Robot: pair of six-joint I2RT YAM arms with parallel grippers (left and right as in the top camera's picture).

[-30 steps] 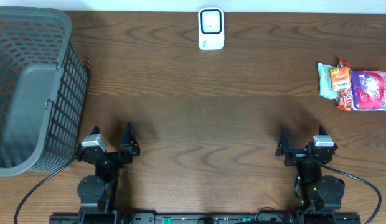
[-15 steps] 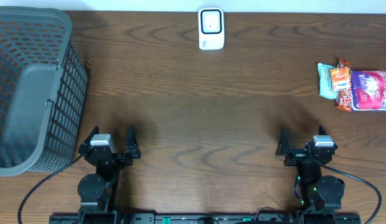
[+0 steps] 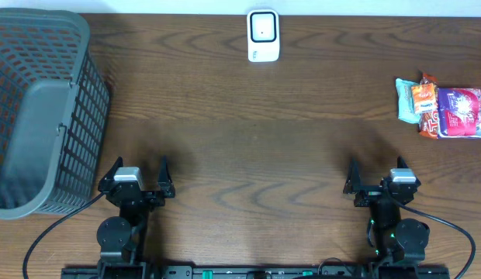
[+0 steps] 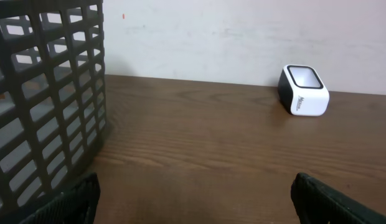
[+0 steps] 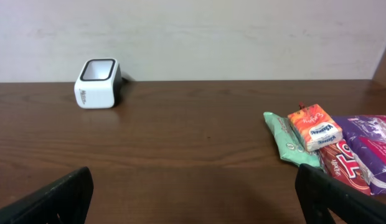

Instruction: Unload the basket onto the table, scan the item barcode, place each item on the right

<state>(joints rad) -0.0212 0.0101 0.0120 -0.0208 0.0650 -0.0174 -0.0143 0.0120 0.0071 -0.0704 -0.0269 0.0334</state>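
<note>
Well, far left, I see the mesh basket [image 3: 87, 116] showing only its grey floor. My left gripper [image 3: 140, 165] gapes, grasping nothing; the scanner [image 3: 263, 35] stands far-edge, centre. My right gripper [image 3: 376, 167] gapes too, well apart from the snack packets [image 3: 444, 110] piled far right.

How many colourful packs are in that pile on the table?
4, all heaped at the right edge of the wooden table: a mint-green packet, a small orange box on top, a red wrapper, a purple bag. More could hide underneath.
</note>
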